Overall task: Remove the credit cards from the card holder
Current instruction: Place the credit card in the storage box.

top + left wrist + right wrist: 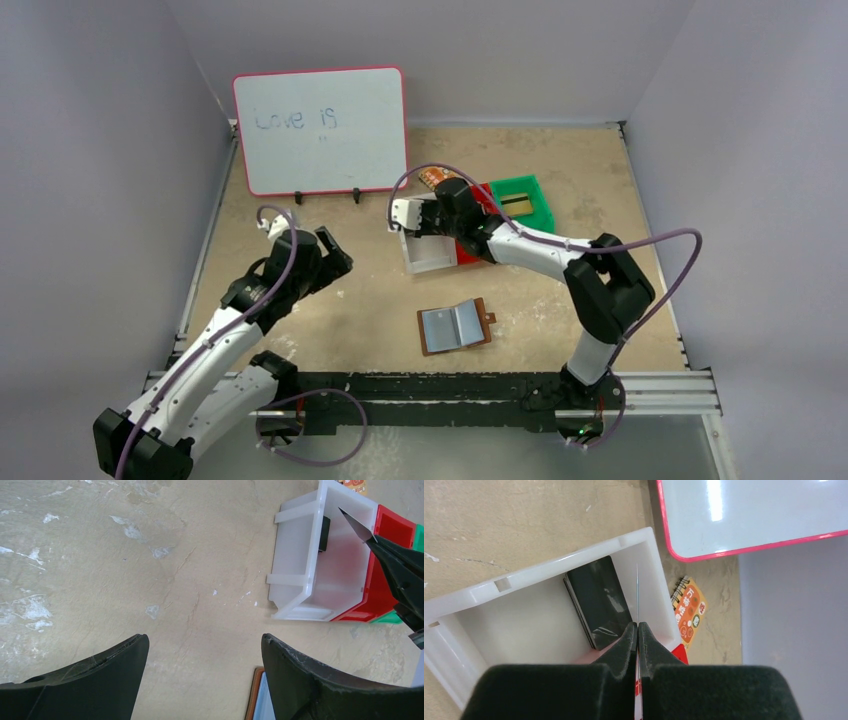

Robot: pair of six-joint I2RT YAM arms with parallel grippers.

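Note:
The brown card holder (455, 326) lies open on the table near the front, its pale blue-grey pockets up; its edge shows in the left wrist view (257, 695). My right gripper (418, 213) is shut on a thin credit card (637, 592), seen edge-on, and holds it over the white bin (539, 572). The held card also shows in the left wrist view (356, 524). A stack of dark credit cards (598, 601) lies in that bin. My left gripper (333, 250) is open and empty above bare table, left of the card holder.
A red bin (468, 248) and a green bin (524, 203) stand beside the white bin (430, 255). An orange patterned notebook (688, 611) lies behind them. A pink-framed whiteboard (320, 128) stands at the back left.

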